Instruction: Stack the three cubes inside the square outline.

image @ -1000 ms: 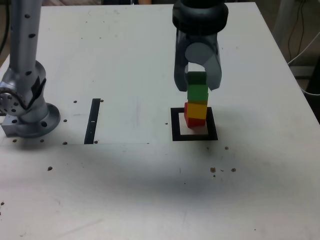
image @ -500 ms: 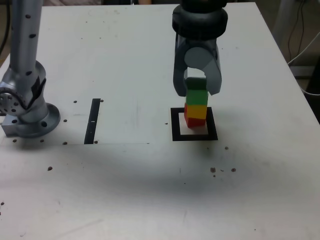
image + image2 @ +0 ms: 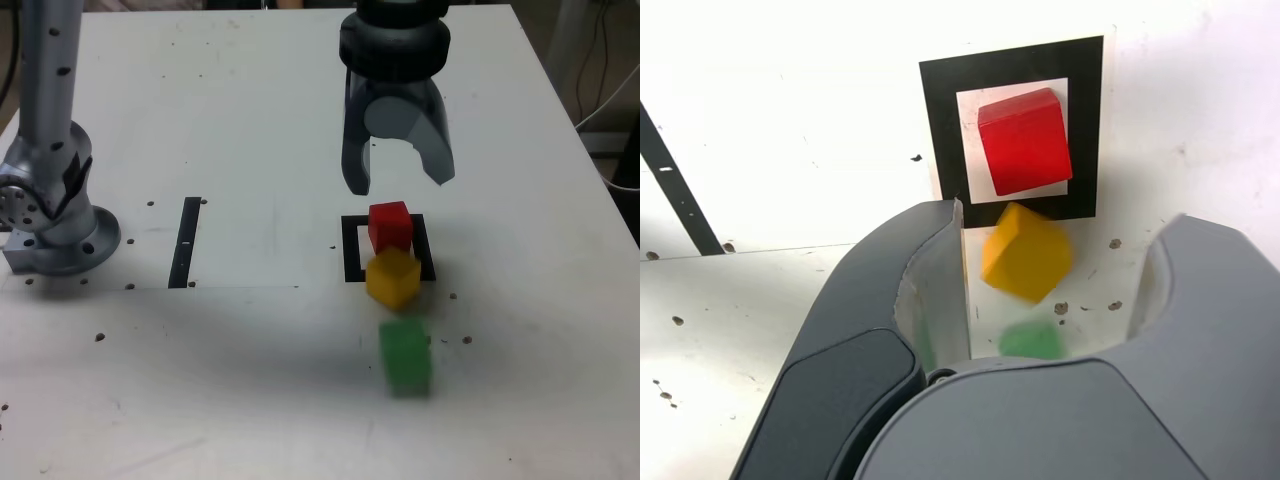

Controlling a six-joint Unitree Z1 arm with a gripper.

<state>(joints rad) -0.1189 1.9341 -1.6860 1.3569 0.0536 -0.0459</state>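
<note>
My gripper (image 3: 398, 172) hangs above the square outline (image 3: 349, 262), jaws wide apart, nothing btwn them. Red cube (image 3: 390, 226) sits inside the outline. Yellow cube (image 3: 392, 277) is tilted, over the outline's near edge, blurred. Green cube (image 3: 405, 357) is blurred too, on the table (image 3: 250, 120) nearer the camera, outside the outline.

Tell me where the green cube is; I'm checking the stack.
In the exterior view, the green cube lies on the table, nearer the camera than the yellow cube.
</note>
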